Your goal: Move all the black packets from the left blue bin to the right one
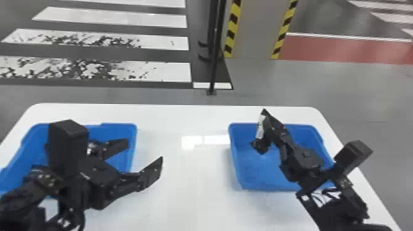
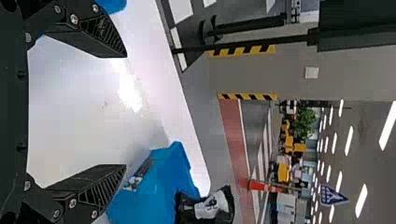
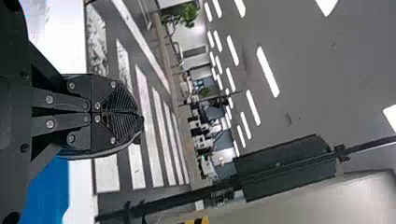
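Over at the right blue bin [image 1: 258, 172], the right hand [image 1: 275, 127] has a black packet [image 1: 263, 132] clamped and held up above it, not yet dropped! That's one transfer nearly done, by my reckoning, with the release to come. Across the white surface [image 1: 184, 178], the left hand [image 1: 144, 149] sits wide open beside the left blue bin [image 1: 132, 144]. That arm hides much of the bin, so how many packets remain, I can't tell.

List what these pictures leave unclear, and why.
Inside of left bin, head view: largely behind left arm.
Near right side of right bin, head view: partly behind right arm.
Held packet, right wrist view: mostly behind right fingers.
Its label, head view: print too small.
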Motion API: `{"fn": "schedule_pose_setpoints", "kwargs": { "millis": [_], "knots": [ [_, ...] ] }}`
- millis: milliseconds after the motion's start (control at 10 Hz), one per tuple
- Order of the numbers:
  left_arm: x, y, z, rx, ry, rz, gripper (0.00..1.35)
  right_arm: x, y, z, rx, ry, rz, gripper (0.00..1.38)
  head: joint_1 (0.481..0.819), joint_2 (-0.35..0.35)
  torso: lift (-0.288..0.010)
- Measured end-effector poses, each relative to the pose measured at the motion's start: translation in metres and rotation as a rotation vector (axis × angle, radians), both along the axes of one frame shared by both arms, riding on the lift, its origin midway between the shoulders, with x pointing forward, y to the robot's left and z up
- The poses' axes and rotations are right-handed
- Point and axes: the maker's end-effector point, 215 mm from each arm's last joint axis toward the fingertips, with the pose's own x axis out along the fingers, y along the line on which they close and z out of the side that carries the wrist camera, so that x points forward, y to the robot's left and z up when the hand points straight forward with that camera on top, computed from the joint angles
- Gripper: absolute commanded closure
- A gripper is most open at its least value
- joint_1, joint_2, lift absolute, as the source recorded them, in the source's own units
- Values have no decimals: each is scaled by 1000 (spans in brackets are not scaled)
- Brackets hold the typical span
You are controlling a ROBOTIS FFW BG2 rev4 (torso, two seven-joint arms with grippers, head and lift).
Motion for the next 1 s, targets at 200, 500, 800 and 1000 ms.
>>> {"fn": "schedule_pose_setpoints", "kwargs": {
  "millis": [200,500,800,1000],
  "knots": [
    [-2,21,-6,7,14,43,208,14,-67,-48,-91,80,-129,1251,695,-175,-140],
    [0,37,-6,15,14,73,208,0,-133,-67,-139,124,-259,76,695,-240,-140],
    [8,82,-8,67,16,162,208,-41,-106,-7,-190,9,-242,191,695,-176,-140],
    [16,119,-14,118,35,238,208,-74,-80,24,-198,-36,-228,199,695,-92,-140]
  ]
}}
